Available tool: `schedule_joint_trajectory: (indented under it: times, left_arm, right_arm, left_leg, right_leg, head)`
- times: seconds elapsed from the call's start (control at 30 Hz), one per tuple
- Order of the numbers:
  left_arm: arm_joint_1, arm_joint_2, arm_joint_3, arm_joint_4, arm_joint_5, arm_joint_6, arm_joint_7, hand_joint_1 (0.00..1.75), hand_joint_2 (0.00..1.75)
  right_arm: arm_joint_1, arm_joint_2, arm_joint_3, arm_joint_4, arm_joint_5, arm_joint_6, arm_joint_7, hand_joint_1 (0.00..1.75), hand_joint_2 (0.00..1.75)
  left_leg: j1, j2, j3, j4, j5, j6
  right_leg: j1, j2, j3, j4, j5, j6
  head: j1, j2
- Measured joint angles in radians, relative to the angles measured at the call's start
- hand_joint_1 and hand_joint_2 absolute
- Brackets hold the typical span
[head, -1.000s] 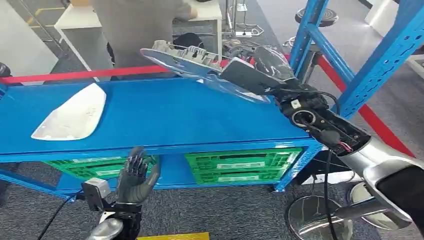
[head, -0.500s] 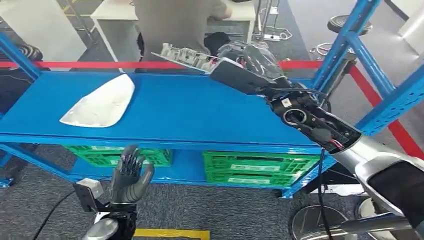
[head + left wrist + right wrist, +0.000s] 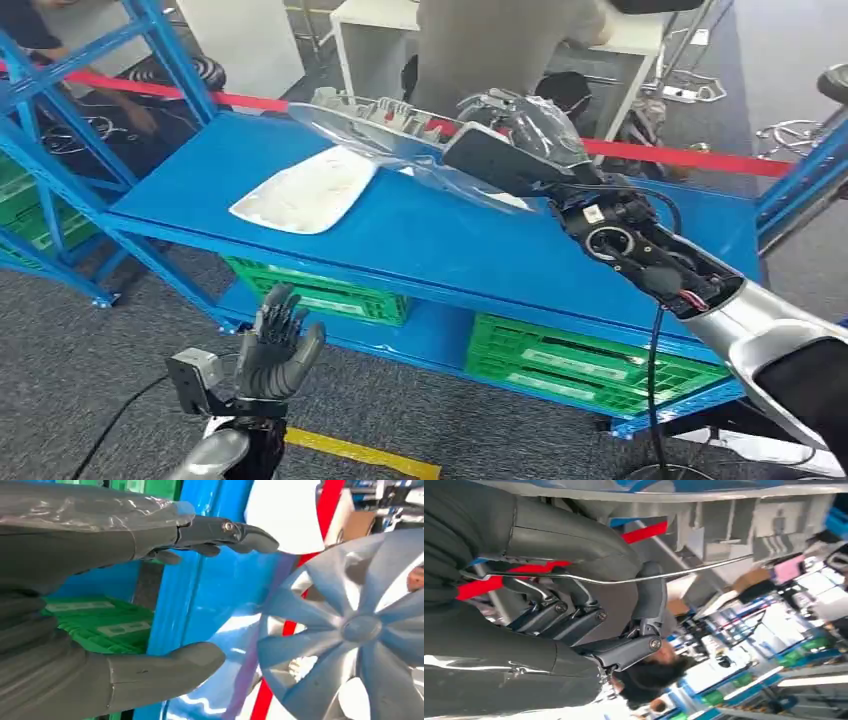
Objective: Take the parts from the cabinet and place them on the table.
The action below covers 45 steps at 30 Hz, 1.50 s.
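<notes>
My right hand [image 3: 520,135] grips the rim of a silver wheel cover [image 3: 375,125] wrapped in clear plastic and holds it tilted above the back of the blue shelf top [image 3: 450,245]. In the right wrist view the right hand [image 3: 589,620] curls over the cover's ribbed underside [image 3: 724,515]. A white moulded part [image 3: 305,190] lies flat on the shelf top, left of the cover. My left hand [image 3: 275,345] is raised low in front of the shelf with its fingers spread and nothing in it. The left wrist view has this hand [image 3: 55,610], the cover's spokes [image 3: 360,630] and the white part [image 3: 285,515].
Green crates [image 3: 590,365] [image 3: 320,295] sit on the lower shelf. Blue rack uprights [image 3: 60,130] stand at the left. A red tape barrier [image 3: 680,155] runs behind the shelf, with a person in grey [image 3: 500,50] at a white desk beyond. A yellow line [image 3: 360,455] marks the floor.
The whole picture has shifted: the camera has turned, so the shelf now runs slantwise and the left rack shows. My right hand still holds the wheel cover; my left hand stays open.
</notes>
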Motion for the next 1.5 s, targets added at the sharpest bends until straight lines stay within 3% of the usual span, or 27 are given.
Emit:
schedule_joint_trajectory:
  times: [0.03, 0.07, 0.13, 0.2, 0.27, 0.33, 0.37, 0.43, 0.5, 0.57, 0.67, 0.73, 0.8, 0.83, 0.87, 0.93, 1.0, 1.03, 1.07, 1.1, 1.17, 1.2, 1.23, 1.3, 1.33, 1.37, 1.5]
  left_arm:
    - [-0.003, 0.000, 0.000, 0.000, 0.000, 0.000, -0.002, 0.00, 1.75]
    - [-0.008, 0.000, 0.000, 0.000, 0.002, -0.002, -0.003, 0.00, 1.75]
    - [-0.010, 0.000, 0.000, 0.001, 0.005, -0.006, -0.003, 0.00, 1.75]
    - [-0.009, 0.000, 0.000, 0.006, 0.006, -0.011, -0.003, 0.00, 1.75]
    - [-0.010, 0.001, 0.000, 0.008, 0.007, -0.012, -0.004, 0.00, 1.75]
    - [-0.013, 0.001, 0.000, 0.008, 0.007, -0.014, -0.006, 0.00, 1.75]
    - [-0.016, 0.000, 0.000, 0.008, 0.007, -0.014, -0.006, 0.00, 1.75]
    - [-0.017, 0.000, 0.000, 0.009, 0.007, -0.015, -0.007, 0.00, 1.75]
    - [-0.019, 0.000, 0.000, 0.010, 0.008, -0.017, -0.007, 0.00, 1.75]
    - [-0.023, -0.002, 0.000, 0.011, 0.008, -0.017, -0.008, 0.00, 1.75]
    - [-0.023, -0.006, 0.000, 0.013, 0.008, -0.022, -0.008, 0.00, 1.75]
    - [-0.023, -0.006, 0.000, 0.016, 0.008, -0.023, -0.008, 0.00, 1.75]
    - [-0.024, -0.007, 0.000, 0.016, 0.008, -0.023, -0.008, 0.00, 1.75]
    - [-0.025, -0.009, 0.000, 0.017, 0.008, -0.023, -0.008, 0.00, 1.75]
    - [-0.026, -0.010, 0.000, 0.018, 0.008, -0.024, -0.008, 0.00, 1.75]
    - [-0.025, -0.010, 0.000, 0.019, 0.008, -0.025, -0.008, 0.00, 1.75]
    - [-0.023, -0.010, 0.000, 0.020, 0.008, -0.026, -0.008, 0.00, 1.75]
    - [-0.023, -0.008, 0.000, 0.020, 0.008, -0.026, -0.008, 0.00, 1.75]
    - [-0.026, -0.008, 0.000, 0.020, 0.008, -0.026, -0.009, 0.00, 1.75]
    - [-0.029, -0.007, 0.000, 0.021, 0.008, -0.026, -0.009, 0.00, 1.75]
    - [-0.027, -0.008, 0.000, 0.022, 0.008, -0.026, -0.010, 0.00, 1.75]
    - [-0.026, -0.008, 0.000, 0.024, 0.008, -0.026, -0.010, 0.00, 1.75]
    - [-0.026, -0.007, 0.000, 0.025, 0.008, -0.026, -0.010, 0.00, 1.75]
    - [-0.026, -0.006, 0.000, 0.025, 0.010, -0.026, -0.010, 0.00, 1.75]
    - [-0.028, -0.005, 0.000, 0.025, 0.010, -0.026, -0.010, 0.00, 1.75]
    - [-0.030, -0.005, 0.000, 0.025, 0.011, -0.026, -0.010, 0.00, 1.75]
    - [-0.031, -0.005, 0.000, 0.025, 0.014, -0.026, -0.013, 0.00, 1.75]
  right_arm:
    - [0.000, 0.000, 0.000, -0.001, 0.000, 0.000, -0.001, 1.75, 1.75]
    - [-0.002, 0.000, 0.000, -0.002, 0.000, 0.000, -0.003, 1.75, 1.75]
    - [-0.002, -0.002, -0.003, -0.002, 0.000, -0.001, -0.005, 1.75, 1.75]
    - [0.000, -0.002, -0.002, -0.002, 0.000, -0.001, -0.007, 1.75, 1.75]
    - [0.000, -0.002, -0.002, -0.002, 0.000, -0.001, -0.007, 1.75, 1.75]
    - [0.000, -0.002, -0.002, -0.002, 0.000, -0.001, -0.007, 1.75, 1.75]
    - [0.000, -0.003, -0.003, -0.002, 0.000, -0.002, -0.007, 1.75, 1.75]
    - [-0.001, -0.006, -0.004, -0.003, 0.000, -0.002, -0.008, 1.75, 1.75]
    - [0.000, -0.005, -0.004, -0.008, 0.000, -0.002, -0.008, 1.75, 1.75]
    - [0.000, -0.007, -0.005, -0.012, 0.000, -0.002, -0.007, 1.75, 1.75]
    - [0.007, -0.016, -0.006, -0.016, 0.000, -0.002, -0.002, 1.75, 1.75]
    - [0.014, -0.018, -0.006, -0.017, 0.000, -0.002, -0.002, 1.75, 1.75]
    - [0.014, -0.020, -0.007, -0.025, 0.000, -0.002, 0.000, 1.75, 1.75]
    - [0.013, -0.021, -0.007, -0.028, 0.000, -0.002, 0.001, 1.75, 1.75]
    - [0.014, -0.023, -0.008, -0.029, 0.000, -0.002, 0.002, 1.75, 1.75]
    - [0.015, -0.023, -0.008, -0.031, 0.001, -0.002, 0.005, 1.75, 1.75]
    - [0.013, -0.023, -0.008, -0.037, 0.001, -0.002, 0.006, 1.75, 1.75]
    - [0.012, -0.021, -0.008, -0.040, 0.001, -0.002, 0.006, 1.75, 1.75]
    - [0.014, -0.021, -0.009, -0.041, 0.001, -0.002, 0.007, 1.75, 1.75]
    - [0.013, -0.021, -0.009, -0.043, 0.002, -0.002, 0.007, 1.75, 1.75]
    - [0.014, -0.023, -0.012, -0.043, 0.002, -0.002, 0.008, 1.75, 1.75]
    - [0.015, -0.023, -0.012, -0.043, 0.002, -0.002, 0.008, 1.75, 1.75]
    - [0.018, -0.023, -0.012, -0.043, 0.002, -0.002, 0.008, 1.75, 1.75]
    - [0.017, -0.023, -0.013, -0.044, 0.002, -0.002, 0.008, 1.75, 1.75]
    - [0.017, -0.023, -0.014, -0.044, 0.002, -0.002, 0.008, 1.75, 1.75]
    - [0.016, -0.023, -0.015, -0.044, 0.002, -0.002, 0.008, 1.75, 1.75]
    - [0.016, -0.021, -0.017, -0.044, 0.002, 0.000, 0.005, 1.75, 1.75]
  left_leg:
    - [-0.008, 0.084, -0.011, 0.023, -0.013, -0.006]
    - [-0.007, 0.142, -0.045, 0.083, -0.045, -0.014]
    - [0.001, 0.177, -0.139, 0.252, -0.112, -0.027]
    - [0.006, 0.180, -0.187, 0.327, -0.119, -0.033]
    - [0.007, 0.187, -0.129, 0.207, -0.049, -0.031]
    - [0.001, 0.251, -0.025, 0.025, 0.019, -0.021]
    - [-0.010, 0.275, -0.015, -0.002, 0.013, -0.010]
    - [-0.011, 0.241, -0.018, 0.001, 0.010, 0.008]
    - [-0.008, 0.214, -0.011, -0.006, 0.011, 0.023]
    - [-0.001, 0.189, -0.004, -0.014, 0.012, 0.032]
    - [-0.004, 0.143, -0.003, -0.012, 0.010, 0.042]
    - [-0.006, 0.110, -0.001, -0.008, 0.009, 0.044]
    - [-0.007, 0.077, 0.000, 0.000, 0.005, 0.042]
    - [-0.006, 0.062, -0.001, 0.003, 0.003, 0.040]
    - [-0.011, 0.050, -0.005, 0.008, 0.002, 0.036]
    - [0.000, 0.027, -0.013, 0.006, 0.007, 0.025]
    - [0.000, -0.003, -0.014, -0.004, 0.013, 0.009]
    - [-0.002, 0.024, -0.014, 0.005, 0.005, 0.010]
    - [-0.013, 0.101, -0.033, 0.045, -0.021, 0.005]
    - [-0.010, 0.141, -0.072, 0.118, -0.058, -0.001]
    - [-0.003, 0.176, -0.160, 0.282, -0.118, -0.009]
    - [0.001, 0.180, -0.186, 0.325, -0.122, -0.012]
    - [0.004, 0.180, -0.182, 0.310, -0.105, -0.013]
    - [0.004, 0.194, -0.104, 0.161, -0.029, -0.012]
    - [0.002, 0.223, -0.054, 0.071, 0.006, -0.009]
    - [-0.006, 0.292, -0.020, 0.007, 0.007, -0.005]
    - [-0.016, 0.230, -0.022, 0.003, 0.003, 0.026]
  right_leg:
    - [0.002, -0.016, 0.007, -0.007, 0.002, -0.005]
    - [0.005, -0.032, 0.008, -0.009, 0.001, -0.013]
    - [0.009, -0.065, 0.010, -0.009, -0.002, -0.017]
    - [0.008, -0.094, 0.010, -0.009, -0.005, -0.016]
    - [0.008, -0.121, 0.016, -0.009, -0.011, -0.011]
    - [0.010, -0.144, 0.027, -0.009, -0.021, 0.000]
    - [0.022, -0.150, 0.027, -0.006, -0.027, 0.008]
    - [0.023, -0.168, 0.037, -0.012, -0.031, 0.019]
    - [0.021, -0.193, 0.052, -0.019, -0.039, 0.033]
    - [0.011, -0.108, 0.028, 0.047, -0.087, 0.031]
    - [0.018, -0.061, -0.106, 0.303, -0.184, 0.032]
    - [0.021, -0.060, -0.124, 0.299, -0.145, 0.027]
    - [0.022, -0.039, -0.068, 0.138, -0.036, 0.018]
    - [0.021, 0.001, -0.036, 0.050, 0.011, 0.012]
    - [0.017, 0.036, -0.021, 0.019, 0.002, 0.003]
    - [0.023, 0.019, -0.013, 0.002, -0.003, 0.004]
    - [0.022, -0.007, 0.000, -0.007, 0.000, -0.007]
    - [0.012, -0.026, 0.010, -0.020, 0.006, -0.009]
    - [0.013, -0.036, 0.017, -0.027, 0.007, -0.014]
    - [0.014, -0.049, 0.018, -0.028, 0.007, -0.016]
    - [0.018, -0.078, 0.019, -0.028, 0.004, -0.019]
    - [0.017, -0.091, 0.019, -0.028, 0.002, -0.018]
    - [0.017, -0.104, 0.021, -0.028, 0.000, -0.016]
    - [0.014, -0.129, 0.027, -0.026, -0.008, -0.009]
    - [0.014, -0.140, 0.032, -0.024, -0.013, -0.003]
    - [0.021, -0.150, 0.034, -0.023, -0.020, 0.004]
    - [0.029, -0.191, 0.051, -0.028, -0.033, 0.024]
  head:
    - [-0.008, 0.000]
    - [-0.027, 0.000]
    - [-0.030, 0.000]
    - [-0.039, 0.000]
    - [-0.042, 0.000]
    - [-0.043, 0.000]
    - [-0.048, 0.000]
    - [-0.031, 0.000]
    - [-0.035, 0.000]
    - [-0.023, 0.000]
    - [0.000, 0.000]
    - [0.005, 0.000]
    - [0.011, 0.000]
    - [0.014, 0.000]
    - [0.011, 0.000]
    - [0.013, 0.000]
    - [0.017, 0.000]
    - [0.015, 0.000]
    - [-0.002, 0.000]
    - [-0.012, 0.000]
    - [-0.017, 0.000]
    - [-0.023, 0.000]
    - [-0.030, 0.000]
    - [-0.035, 0.000]
    - [-0.039, 0.000]
    - [-0.043, 0.000]
    - [-0.030, 0.000]
